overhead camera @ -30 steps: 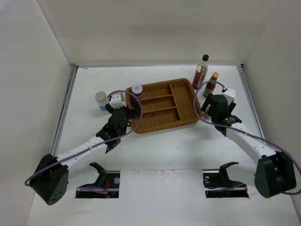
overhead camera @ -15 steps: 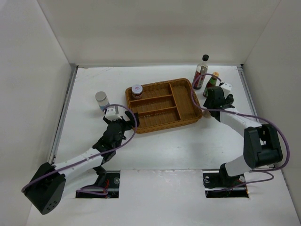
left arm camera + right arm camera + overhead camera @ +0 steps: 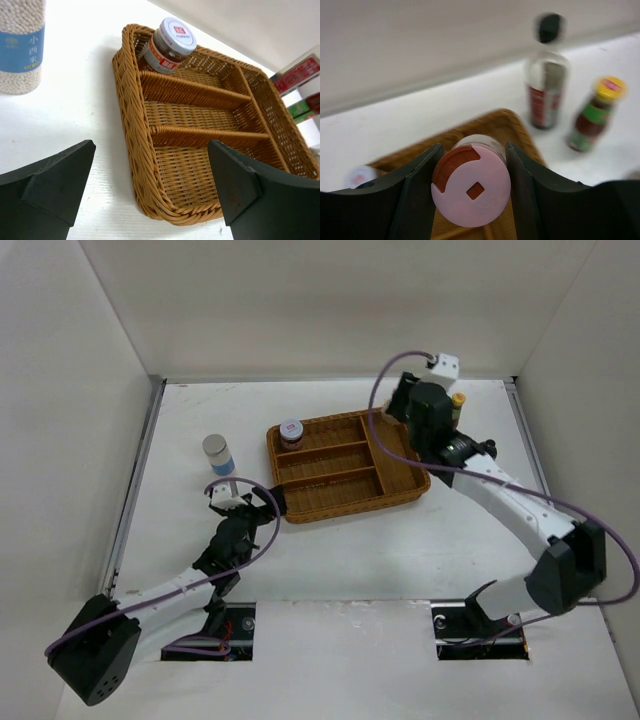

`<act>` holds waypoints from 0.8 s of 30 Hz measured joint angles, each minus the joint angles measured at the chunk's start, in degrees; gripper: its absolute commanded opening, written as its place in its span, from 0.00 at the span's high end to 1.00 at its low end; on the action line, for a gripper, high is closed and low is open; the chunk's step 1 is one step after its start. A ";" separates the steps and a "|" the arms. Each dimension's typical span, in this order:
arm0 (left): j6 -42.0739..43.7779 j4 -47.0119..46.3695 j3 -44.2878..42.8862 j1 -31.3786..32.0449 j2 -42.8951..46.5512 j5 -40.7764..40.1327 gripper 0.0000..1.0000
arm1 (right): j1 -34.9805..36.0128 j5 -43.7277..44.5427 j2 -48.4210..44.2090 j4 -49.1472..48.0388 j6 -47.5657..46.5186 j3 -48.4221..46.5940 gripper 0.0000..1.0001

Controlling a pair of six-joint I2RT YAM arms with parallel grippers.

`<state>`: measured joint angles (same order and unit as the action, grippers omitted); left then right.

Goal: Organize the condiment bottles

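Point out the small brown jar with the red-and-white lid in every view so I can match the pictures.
Top external: the small brown jar with the red-and-white lid stands in the tray's upper left corner.
Left wrist: the jar is at upper middle, in the tray's far compartment.
Right wrist: probably the blurred pale cap at the bottom left.
Shared landmark: the brown wicker divided tray.
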<state>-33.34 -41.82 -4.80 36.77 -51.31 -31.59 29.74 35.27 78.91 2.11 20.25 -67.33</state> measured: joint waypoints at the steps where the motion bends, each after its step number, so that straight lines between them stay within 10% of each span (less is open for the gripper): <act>1: -0.15 -0.13 0.22 -0.07 0.66 -0.24 0.00 | 1.14 -0.63 2.38 -0.63 -0.20 -3.34 0.58; 12: -2.27 -0.39 1.11 -1.92 3.39 -1.18 0.00 | 11.04 -7.34 37.51 0.35 -3.19 -33.35 0.59; 24: -3.15 -0.39 1.11 -1.92 2.16 -1.11 0.00 | 12.24 -9.62 42.64 2.99 -1.57 -34.62 0.58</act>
<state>-36.49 -42.22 -3.68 34.85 -49.15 -32.71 41.98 25.65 121.56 5.10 18.68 -101.95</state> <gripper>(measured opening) 0.997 0.575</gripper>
